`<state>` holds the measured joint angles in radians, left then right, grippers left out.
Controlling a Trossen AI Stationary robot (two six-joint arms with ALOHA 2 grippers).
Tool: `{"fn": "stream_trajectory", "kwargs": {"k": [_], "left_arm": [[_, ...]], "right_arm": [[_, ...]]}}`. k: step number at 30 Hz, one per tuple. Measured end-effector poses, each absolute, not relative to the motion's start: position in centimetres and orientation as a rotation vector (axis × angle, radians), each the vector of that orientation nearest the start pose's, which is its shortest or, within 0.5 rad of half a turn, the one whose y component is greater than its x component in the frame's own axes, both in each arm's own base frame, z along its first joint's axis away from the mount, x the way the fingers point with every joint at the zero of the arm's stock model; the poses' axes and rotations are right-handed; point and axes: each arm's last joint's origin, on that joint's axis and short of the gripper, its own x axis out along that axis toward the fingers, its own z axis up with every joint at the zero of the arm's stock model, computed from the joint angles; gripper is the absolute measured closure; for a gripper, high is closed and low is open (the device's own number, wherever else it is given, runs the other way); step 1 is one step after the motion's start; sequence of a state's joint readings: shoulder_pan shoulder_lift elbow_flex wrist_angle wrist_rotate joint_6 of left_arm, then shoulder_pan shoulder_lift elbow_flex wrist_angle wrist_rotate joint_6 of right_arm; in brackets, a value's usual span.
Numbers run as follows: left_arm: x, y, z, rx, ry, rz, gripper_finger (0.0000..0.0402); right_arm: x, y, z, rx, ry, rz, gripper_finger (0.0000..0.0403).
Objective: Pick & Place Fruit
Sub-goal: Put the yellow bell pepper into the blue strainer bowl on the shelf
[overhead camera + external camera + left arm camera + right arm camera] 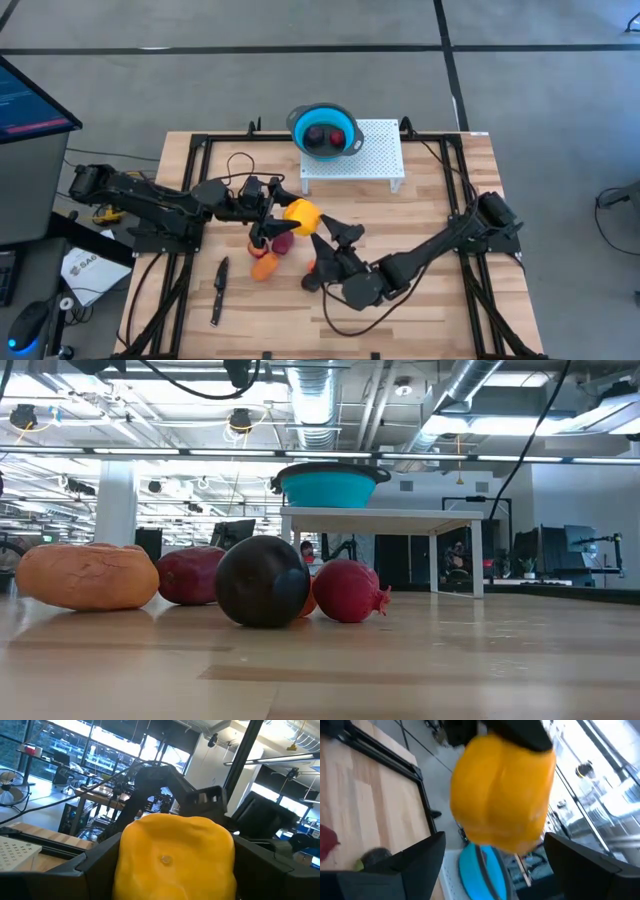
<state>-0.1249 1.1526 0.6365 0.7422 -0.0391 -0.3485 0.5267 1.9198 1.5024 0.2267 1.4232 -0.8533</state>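
Observation:
A yellow fruit [301,215] hangs above the table's middle, in my left gripper [283,210], which is shut on it; it fills the left wrist view [175,855]. My right gripper [322,248] is open just on the near right of it, fingers apart below the yellow fruit [502,795], touching nothing. On the wood rest an orange fruit [88,575], a dark red one [190,575], a near-black one [262,580] and a red one [348,590]. The blue bowl [323,130] holds a dark fruit and a red fruit. My left gripper pinches the yellow fruit between its two fingers [95,865], one on each side of the fruit's body [125,860]. The fingers come level from the table's left. The fruit is lifted clear of the table.
The bowl stands on a white perforated stand [375,150] at the table's far middle. A slim black knife [218,290] lies near the left near corner. A black frame [190,190] runs around the wooden table. Bare wood lies on the right.

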Motion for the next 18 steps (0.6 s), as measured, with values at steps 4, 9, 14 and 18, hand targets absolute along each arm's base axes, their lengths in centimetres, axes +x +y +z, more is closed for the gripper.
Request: {"fn": "stream_trajectory", "kwargs": {"k": [4, 9, 14, 18], "left_arm": [[24.8, -3.0, 29.8, -0.366, -0.208, -0.119, 0.0098], [24.8, -2.9, 29.8, -0.369, -0.210, -0.108, 0.0095], [24.8, -2.9, 29.8, -0.376, -0.211, -0.107, 0.0094], [24.6, -2.8, 29.3, -0.396, -0.206, -0.117, 0.0093]], "right_arm": [[39.1, 18.3, 29.8, -0.976, 0.484, -0.780, 0.0070], [39.9, 16.9, 30.0, -1.001, 0.496, -0.782, 0.0073], [40.2, 16.2, 30.2, -1.012, 0.496, -0.780, 0.0074], [40.2, 16.4, 30.3, -1.029, 0.487, -0.757, 0.0083]]}}
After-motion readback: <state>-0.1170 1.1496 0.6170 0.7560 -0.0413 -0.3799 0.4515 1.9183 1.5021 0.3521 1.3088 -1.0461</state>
